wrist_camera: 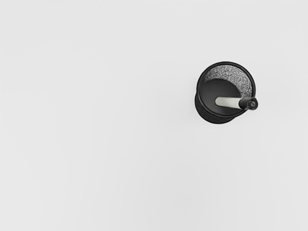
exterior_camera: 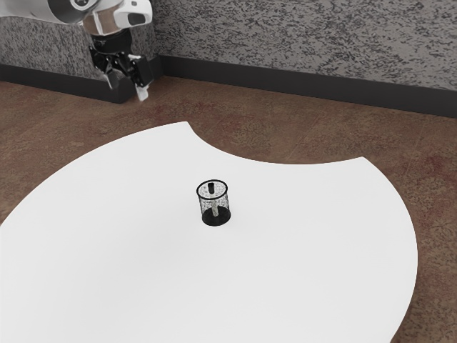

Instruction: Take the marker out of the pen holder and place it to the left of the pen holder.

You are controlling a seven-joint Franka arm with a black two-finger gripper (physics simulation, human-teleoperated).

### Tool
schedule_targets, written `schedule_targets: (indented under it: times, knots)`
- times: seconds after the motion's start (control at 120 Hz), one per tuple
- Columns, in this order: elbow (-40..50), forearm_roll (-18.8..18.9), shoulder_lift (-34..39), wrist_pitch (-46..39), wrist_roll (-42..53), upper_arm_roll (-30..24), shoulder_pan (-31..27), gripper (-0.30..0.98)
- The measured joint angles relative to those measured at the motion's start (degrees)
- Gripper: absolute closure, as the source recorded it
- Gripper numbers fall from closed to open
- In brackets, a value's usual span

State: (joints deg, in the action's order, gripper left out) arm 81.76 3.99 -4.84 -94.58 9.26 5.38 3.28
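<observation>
Count: one marker, one pen holder, one tabletop, one arm with one tool.

Marker (wrist_camera: 228,102): slim, round, white barrel with a black upper end. Located inside the pen holder (exterior_camera: 216,216), a black mesh cylinder with a dark rim and solid dark base. Black end up, white part down inside. Marker is tilted in the wrist view, its black end crossing over the rim; contact with the rim cannot be determined.

Pen holder: upright on the tabletop (exterior_camera: 300,264), which is white, smooth, with a rounded outer edge and a concave cut-out. In the exterior view it sits near the curve of that cut-out.

Tool (exterior_camera: 127,85): black, two-fingered, light-coloured at the tips. Released, fingers apart, the space between them unfilled; raised, well apart from the pen holder.

In the way: the mesh wall and rim encircle the marker's lower part.

Surroundings: brown mottled floor (exterior_camera: 428,164); grey speckled wall (exterior_camera: 307,36) with a dark baseboard (exterior_camera: 307,82) along its foot.
</observation>
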Motion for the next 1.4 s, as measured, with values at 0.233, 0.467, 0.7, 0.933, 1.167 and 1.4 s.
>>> schedule_targets:
  times: [0.233, 0.467, 0.7, 0.933, 1.167, 1.4]
  knots:
    - [-3.72, 0.55, -7.31, -0.85, 0.60, -2.09, -0.11, 0.00]
    - [-5.24, -1.36, -17.18, -1.46, -0.19, -2.20, 0.35, 0.01]
    - [-1.52, -9.75, -21.42, -6.00, -3.53, -3.21, 0.42, 0.16]
    - [-1.74, -12.85, -25.12, -9.27, -6.42, -5.30, 0.42, 0.27]
    - [-3.29, -11.96, -28.55, -11.28, -8.39, -4.79, 0.27, 0.34]
    - [-7.04, -11.53, -32.66, -12.54, -9.68, -3.80, -0.02, 0.38]
